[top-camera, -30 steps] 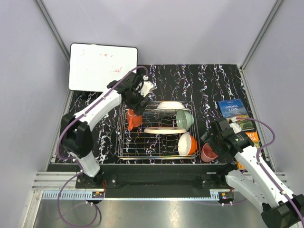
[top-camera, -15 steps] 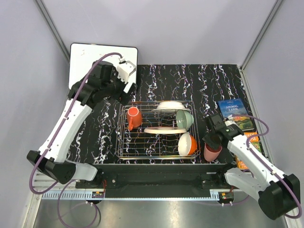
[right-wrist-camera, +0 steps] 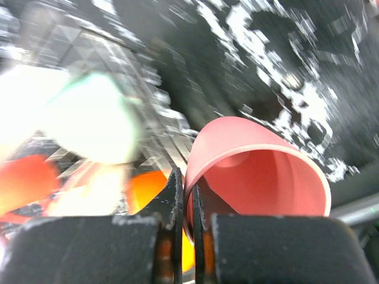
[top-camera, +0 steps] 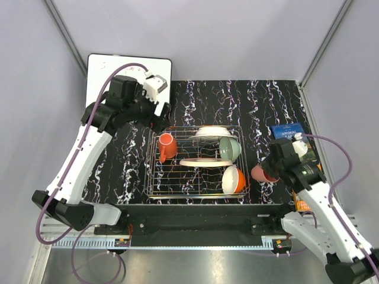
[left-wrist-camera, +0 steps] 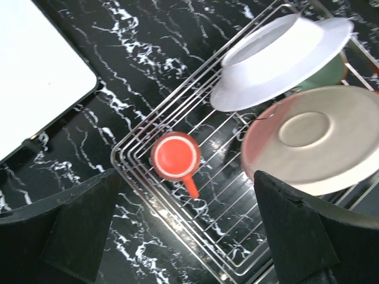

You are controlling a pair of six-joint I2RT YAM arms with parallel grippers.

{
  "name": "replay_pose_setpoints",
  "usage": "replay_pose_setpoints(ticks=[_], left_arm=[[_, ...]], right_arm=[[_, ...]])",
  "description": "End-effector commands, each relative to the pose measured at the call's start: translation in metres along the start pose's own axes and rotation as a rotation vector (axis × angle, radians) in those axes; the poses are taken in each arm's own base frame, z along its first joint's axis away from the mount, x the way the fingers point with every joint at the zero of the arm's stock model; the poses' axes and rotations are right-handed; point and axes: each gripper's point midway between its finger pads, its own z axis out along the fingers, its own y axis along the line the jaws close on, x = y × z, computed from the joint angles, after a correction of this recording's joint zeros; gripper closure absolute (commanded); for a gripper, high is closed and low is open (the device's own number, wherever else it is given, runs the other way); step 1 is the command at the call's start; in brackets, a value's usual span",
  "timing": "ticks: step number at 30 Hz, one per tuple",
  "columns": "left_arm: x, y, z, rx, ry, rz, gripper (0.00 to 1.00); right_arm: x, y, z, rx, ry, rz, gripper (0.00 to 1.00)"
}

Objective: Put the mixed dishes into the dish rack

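The pink cup [top-camera: 259,173] [right-wrist-camera: 254,168] is tipped on its side just outside the right edge of the dish rack [top-camera: 155,190] [left-wrist-camera: 133,171], near the front right corner. The right tool [top-camera: 270,171] [right-wrist-camera: 185,198] has closed down tight on it: in the right wrist view the two fingers [right-wrist-camera: 172,204] pinch the cup's rim wall between them, with its mouth facing the camera. The cup is clear of the tabletop [top-camera: 260,100]. Inside the rack, a white-inside orange bowl [top-camera: 234,179] leans at the front right, closest to the cup. A pale green bowl [top-camera: 231,149] stands on edge behind it, and a pink-cream plate [top-camera: 198,162] [left-wrist-camera: 314,139] lies across the middle. A white plate [top-camera: 212,132] [left-wrist-camera: 278,59] is propped at the back, and an orange mug [top-camera: 167,146] [left-wrist-camera: 176,157] sits mouth-down at the left end with its handle toward the front. The left tool [top-camera: 163,112] hangs above the rack's back left corner, spread wide and holding nothing. Behind it, a whiteboard [top-camera: 100,83] [left-wrist-camera: 35,65] lies at the tabletop's far left corner. A blue book [top-camera: 289,131] lies to the right of the rack, beyond the right arm.
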Motion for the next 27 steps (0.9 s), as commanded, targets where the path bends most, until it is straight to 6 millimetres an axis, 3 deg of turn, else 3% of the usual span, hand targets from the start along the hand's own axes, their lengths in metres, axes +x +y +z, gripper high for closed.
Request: replay_pose_setpoints(ticks=[1, 7, 8, 9, 11, 12, 13, 14, 16, 18, 19, 20, 21, 27], left_arm=[[-0.033, -0.022, -0.024, 0.093, -0.153, -0.004, 0.01], [-0.060, -0.040, -0.044, 0.261, -0.270, -0.082, 0.01], [-0.063, -0.042, -0.042, 0.302, -0.270, -0.097, 0.01], [-0.067, -0.046, -0.043, 0.354, -0.271, -0.172, 0.01], [-0.074, -0.056, -0.038, 0.500, -0.248, -0.278, 0.01], [-0.076, -0.069, -0.044, 0.615, -0.236, -0.293, 0.01], [-0.078, -0.071, -0.039, 0.667, -0.219, -0.319, 0.01], [-0.085, -0.078, -0.045, 0.745, -0.221, -0.331, 0.01], [-0.090, -0.083, -0.045, 0.836, -0.189, -0.397, 0.01], [-0.097, -0.087, -0.049, 0.913, -0.199, -0.379, 0.01], [-0.099, -0.085, -0.046, 0.919, -0.198, -0.389, 0.01], [-0.101, -0.085, -0.048, 0.925, -0.205, -0.384, 0.01], [-0.099, -0.082, -0.046, 0.925, -0.202, -0.393, 0.01], [-0.099, -0.085, -0.051, 0.986, -0.219, -0.426, 0.01]], right_arm=[[-0.055, 0.035, -0.054, -0.197, -0.195, -0.027, 1.00], [-0.089, 0.092, -0.134, -0.601, -0.330, -0.001, 1.00], [-0.080, 0.102, -0.145, -0.708, -0.299, -0.011, 1.00], [-0.086, 0.124, -0.168, -0.856, -0.323, 0.019, 1.00], [-0.078, 0.155, -0.205, -1.140, -0.292, 0.026, 1.00], [-0.073, 0.164, -0.217, -1.236, -0.278, 0.017, 1.00], [-0.058, 0.172, -0.214, -1.300, -0.210, -0.014, 1.00], [-0.063, 0.184, -0.244, -1.454, -0.215, 0.010, 1.00], [-0.050, 0.201, -0.265, -1.653, -0.112, -0.015, 1.00], [-0.043, 0.211, -0.274, -1.756, -0.030, -0.033, 1.00], [-0.036, 0.221, -0.265, -1.770, 0.044, -0.055, 1.00], [-0.038, 0.221, -0.283, -1.859, 0.057, -0.053, 1.00], [-0.035, 0.223, -0.286, -1.883, 0.083, -0.070, 1.00], [-0.040, 0.244, -0.277, -1.841, 0.097, -0.104, 1.00]])
